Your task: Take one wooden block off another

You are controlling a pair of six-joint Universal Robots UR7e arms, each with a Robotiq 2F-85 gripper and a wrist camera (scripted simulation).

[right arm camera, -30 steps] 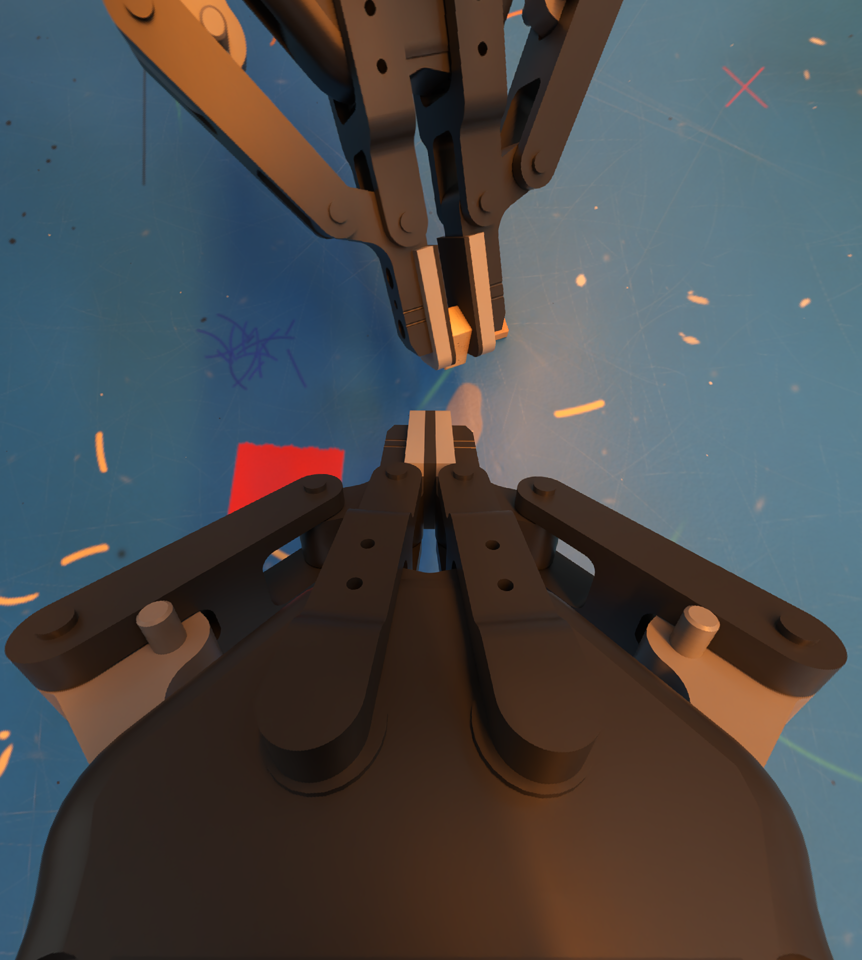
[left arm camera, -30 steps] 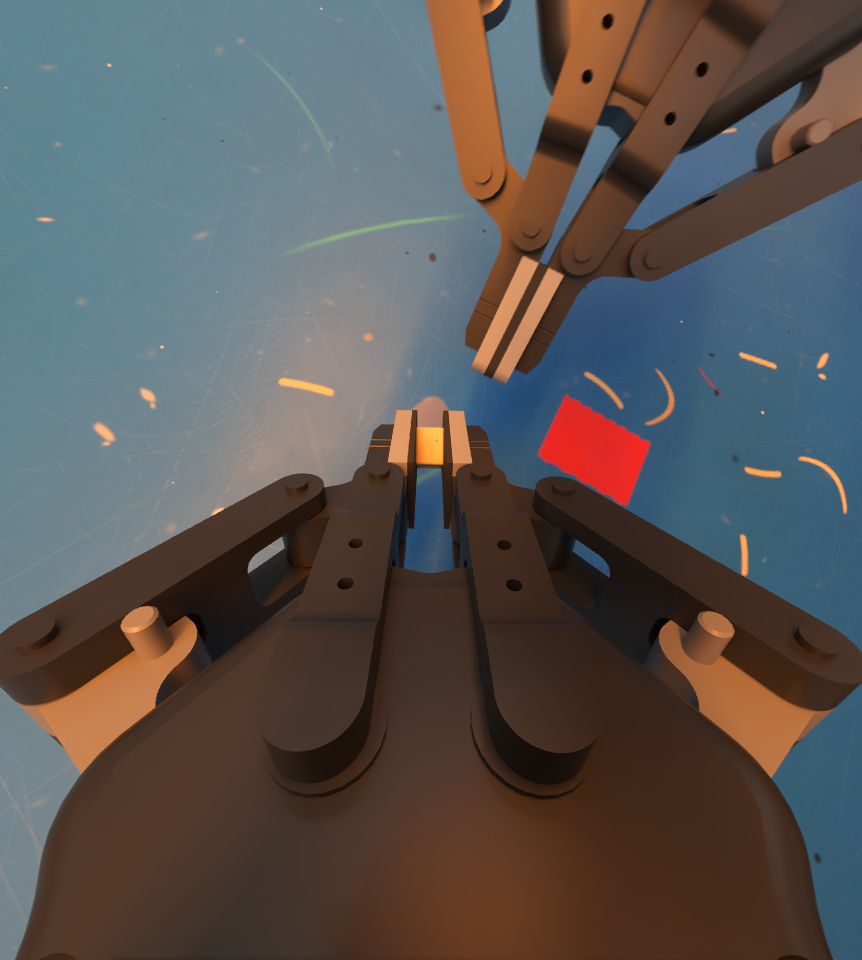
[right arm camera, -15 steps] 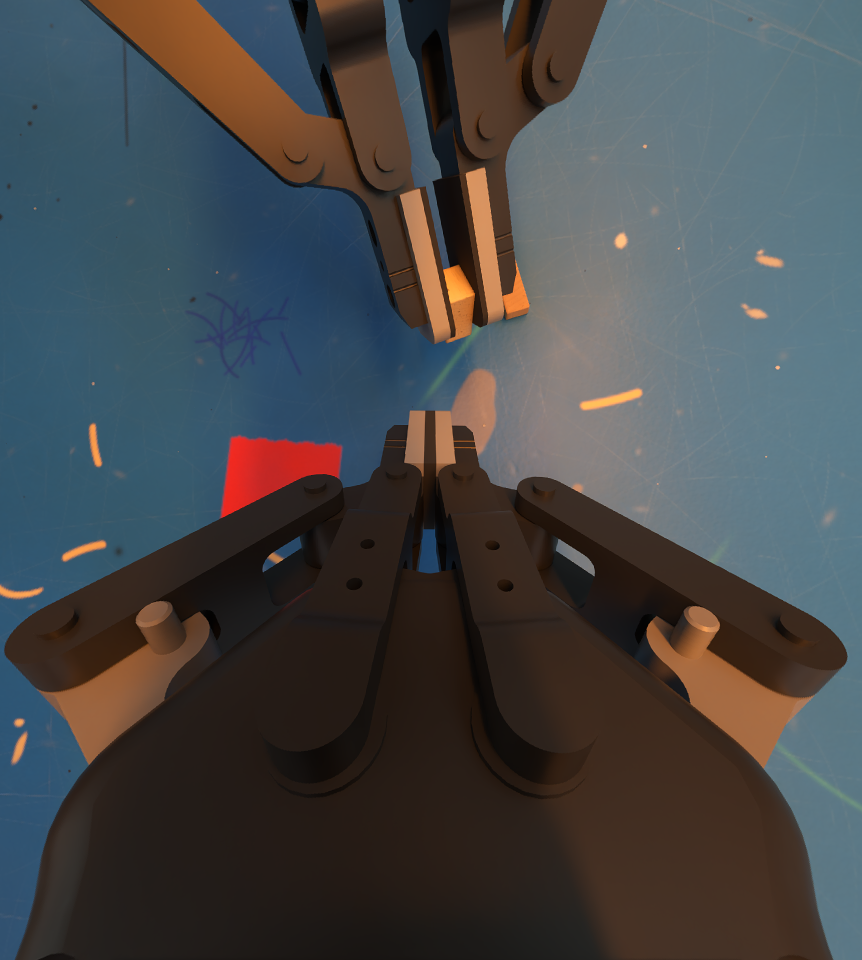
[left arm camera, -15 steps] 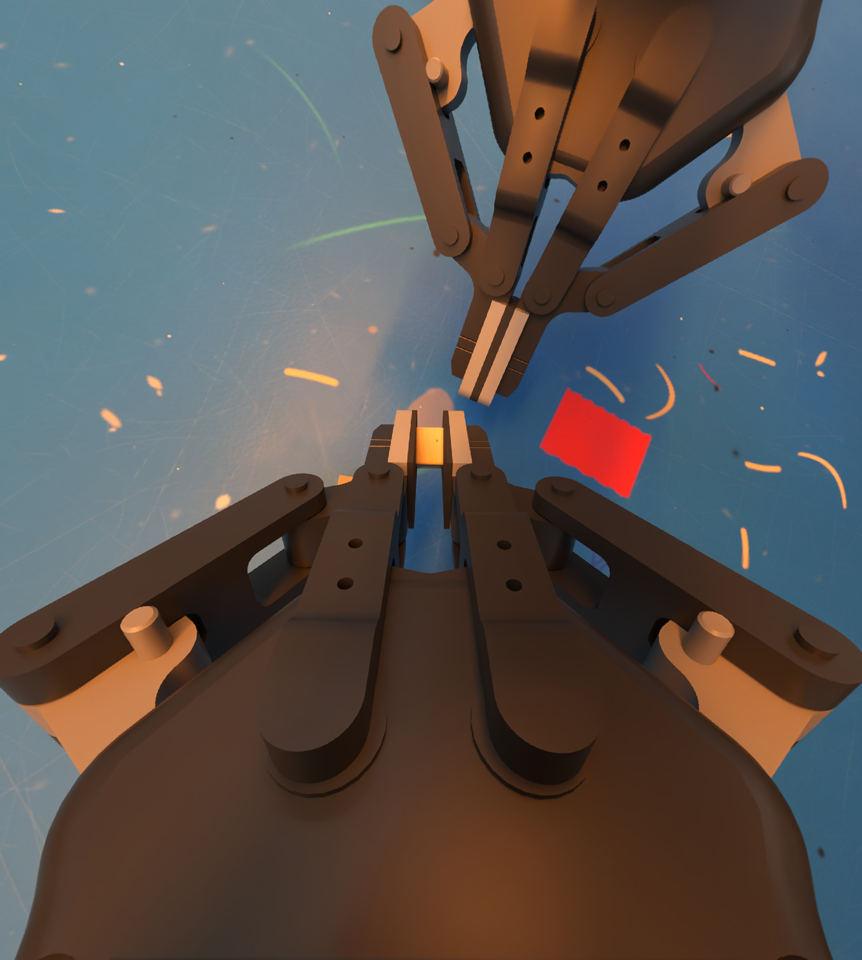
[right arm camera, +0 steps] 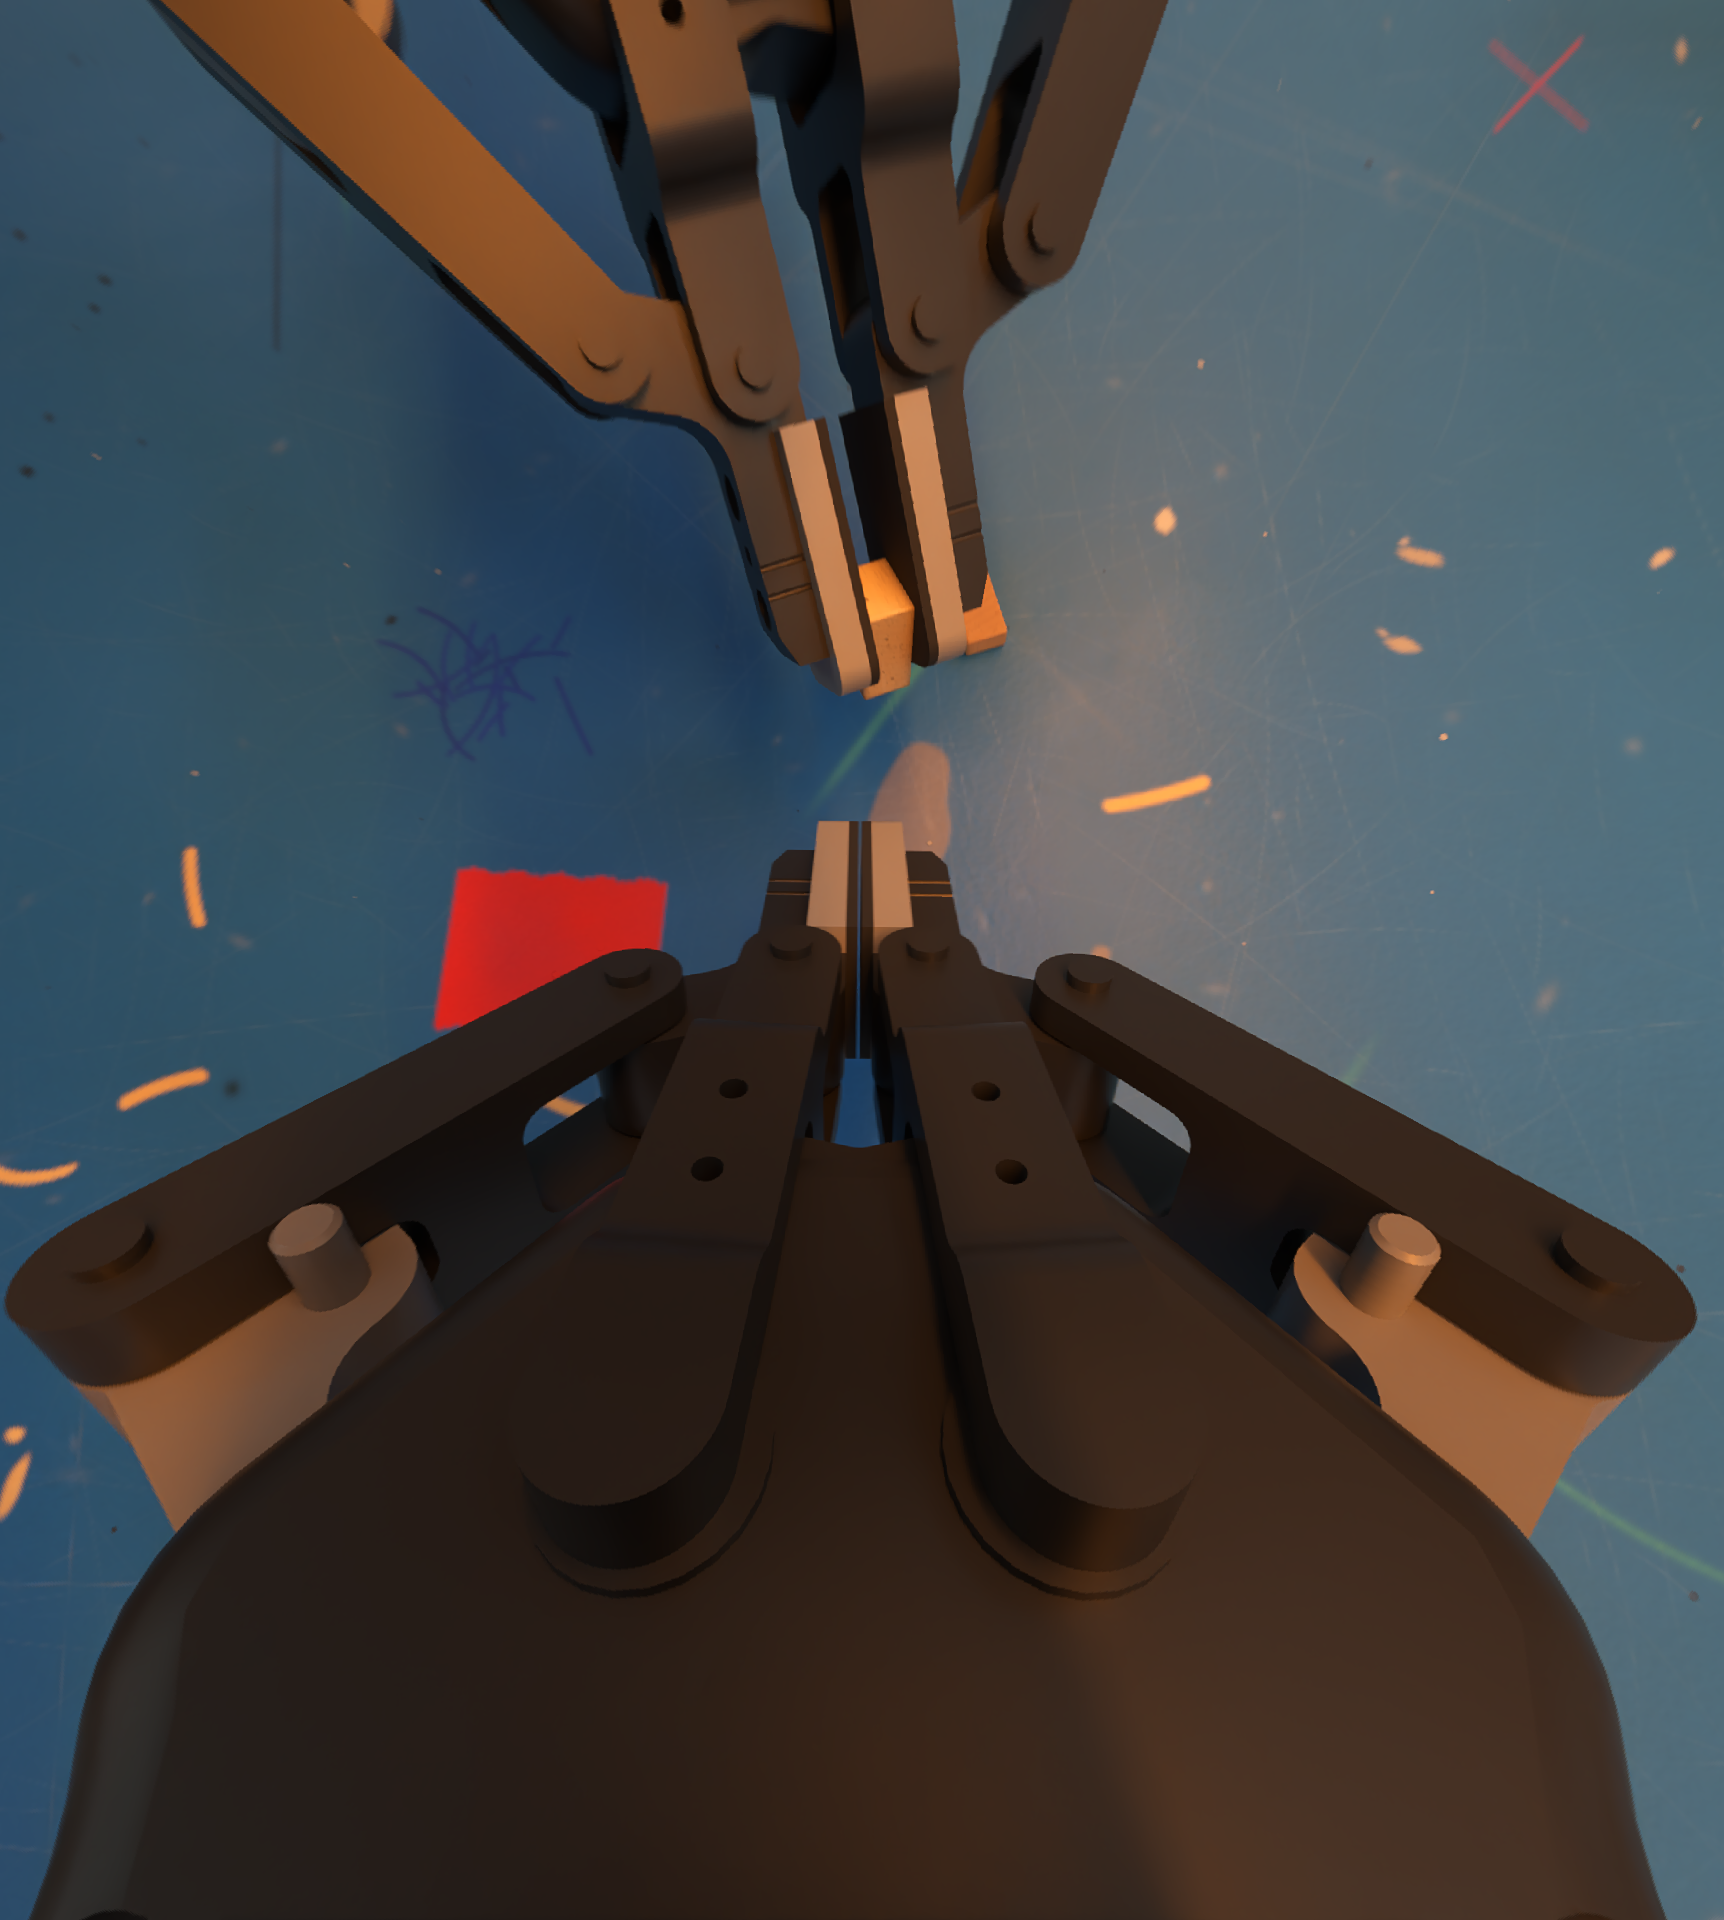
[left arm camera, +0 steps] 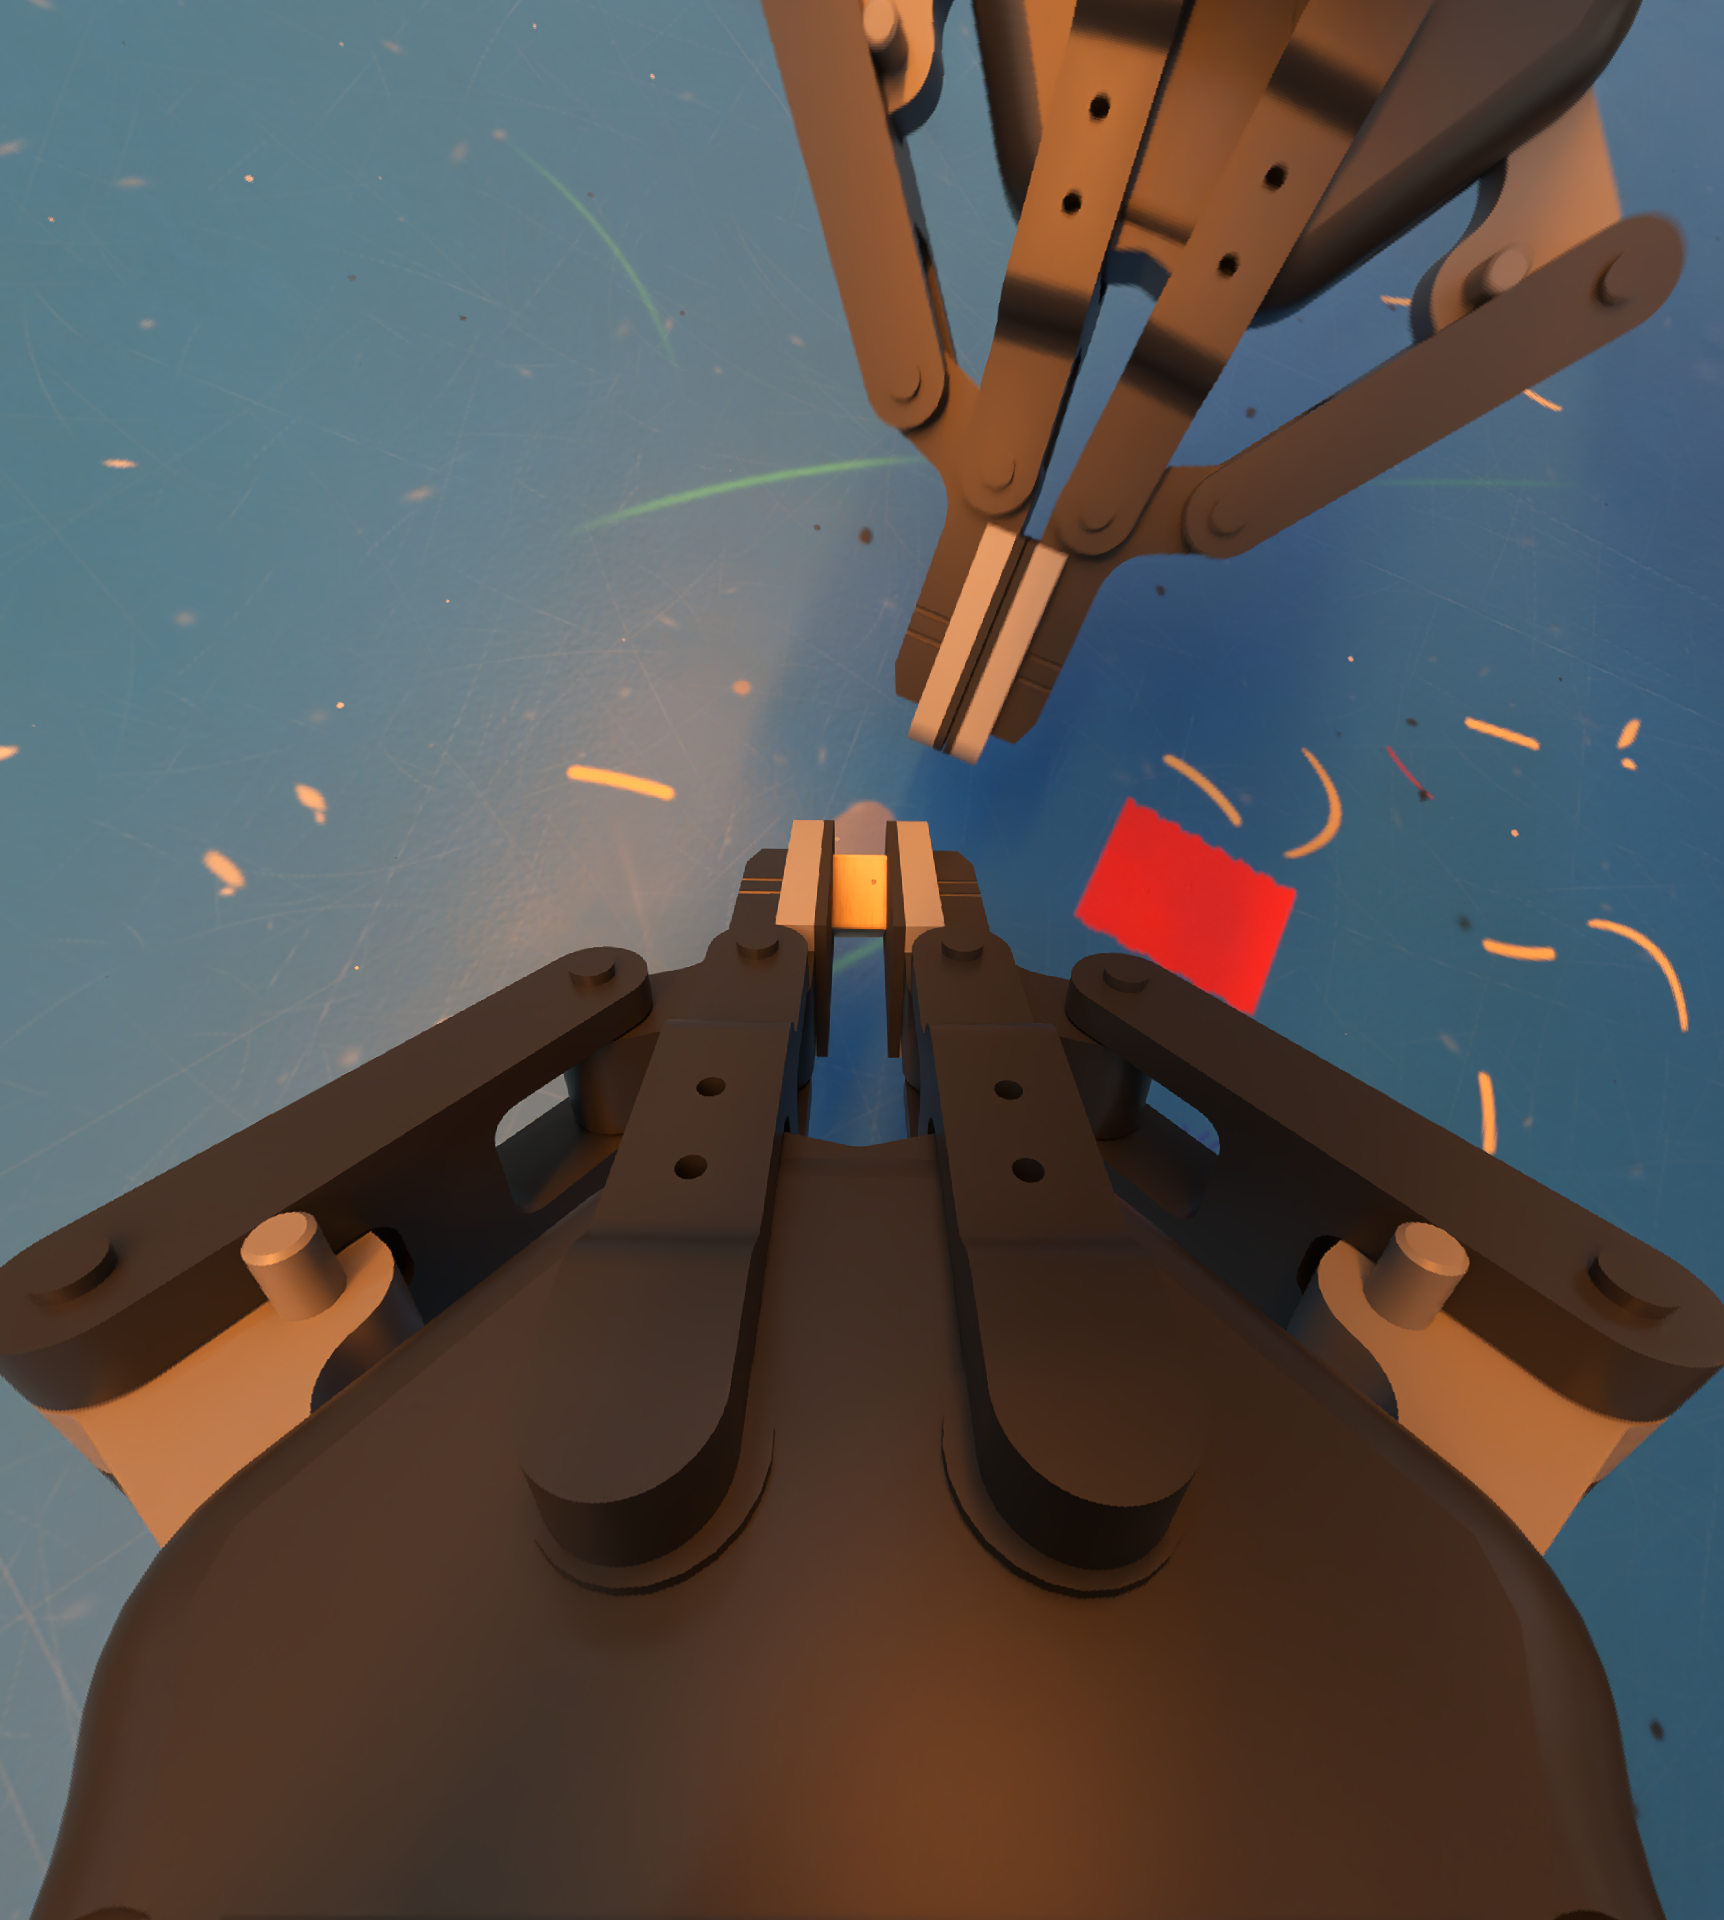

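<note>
- While the left gripper (left arm camera: pixel 859 871) is clamped on a wooden block (left arm camera: pixel 859 889), that block is held between its pads above the blue counter (left arm camera: pixel 318 520).
- A second wooden block (right arm camera: pixel 988 623) is seen just behind those fingers.
- The right gripper (right arm camera: pixel 859 873) is pressed together, holding nothing, beside a red patch (right arm camera: pixel 546 940).

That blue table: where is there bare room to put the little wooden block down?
The blue table lies bare left of the left gripper, which holds the wooden block. It is crowded in the middle, where the shut right gripper hangs close, beside the red patch.
</note>
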